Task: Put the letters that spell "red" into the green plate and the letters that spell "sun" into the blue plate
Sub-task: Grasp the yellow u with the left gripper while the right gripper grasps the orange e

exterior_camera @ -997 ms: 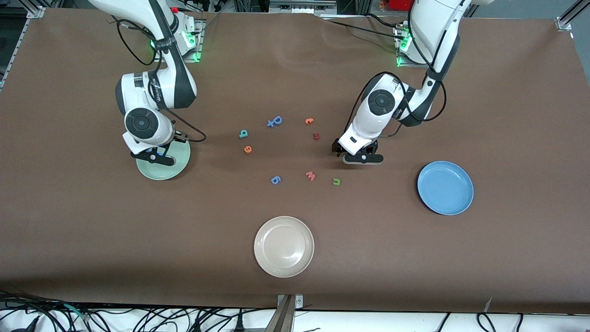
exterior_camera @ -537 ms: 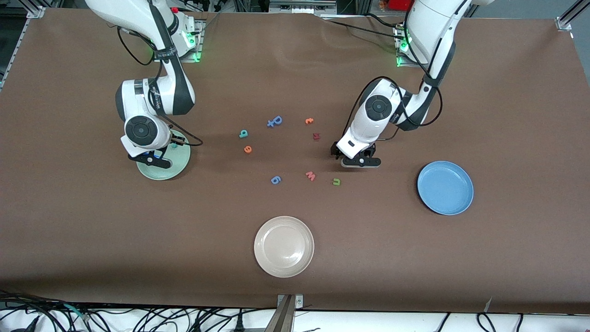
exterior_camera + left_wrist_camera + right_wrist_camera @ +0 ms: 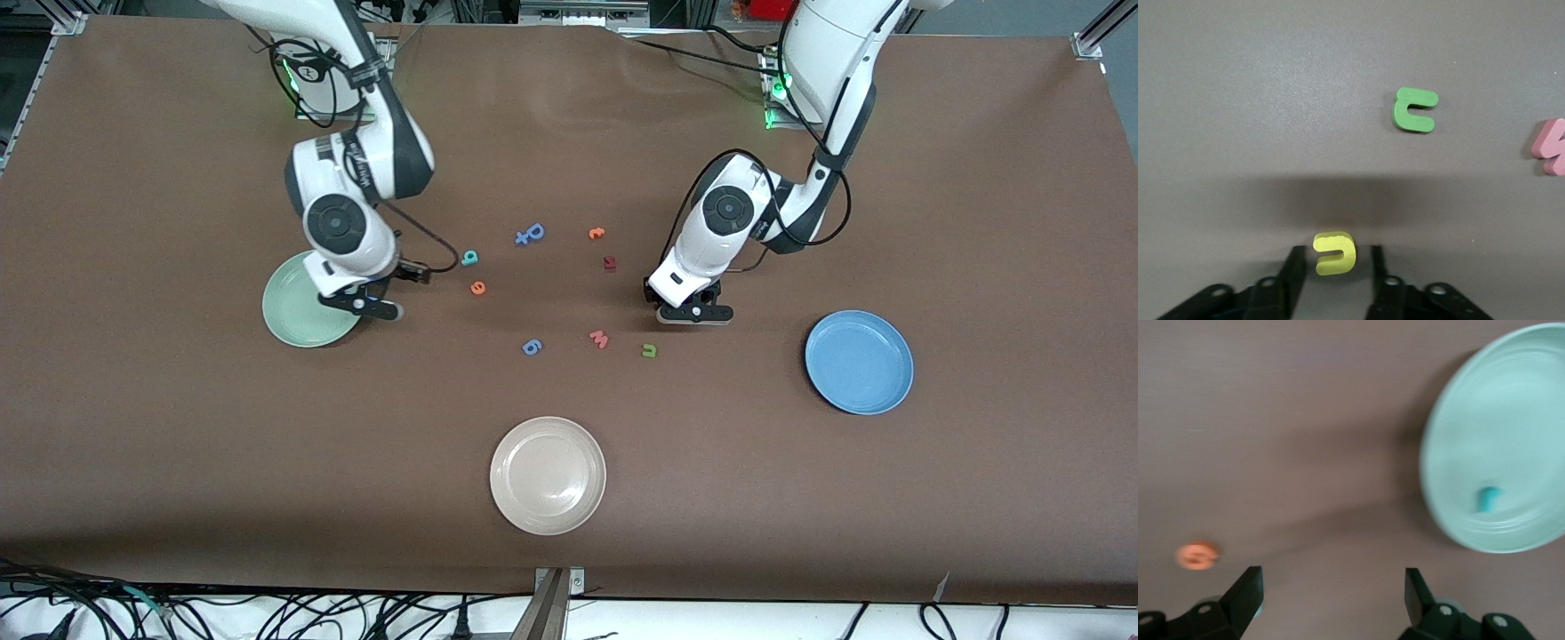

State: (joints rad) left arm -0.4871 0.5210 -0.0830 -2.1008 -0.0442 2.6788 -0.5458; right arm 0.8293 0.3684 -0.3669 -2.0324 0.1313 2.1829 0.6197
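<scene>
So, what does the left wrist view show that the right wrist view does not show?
Only the left wrist view shows the yellow "u" between the left gripper fingers, the green "n" and part of the pink "w". Only the right wrist view shows the green plate with a teal letter in it, the orange "e" on the table, and the open right gripper. Both show the brown table surface.

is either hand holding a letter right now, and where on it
The left hand has its fingers on either side of the yellow "u" on the table; whether they grip it yet cannot be told. The right hand is open and holds nothing, beside the green plate.
</scene>
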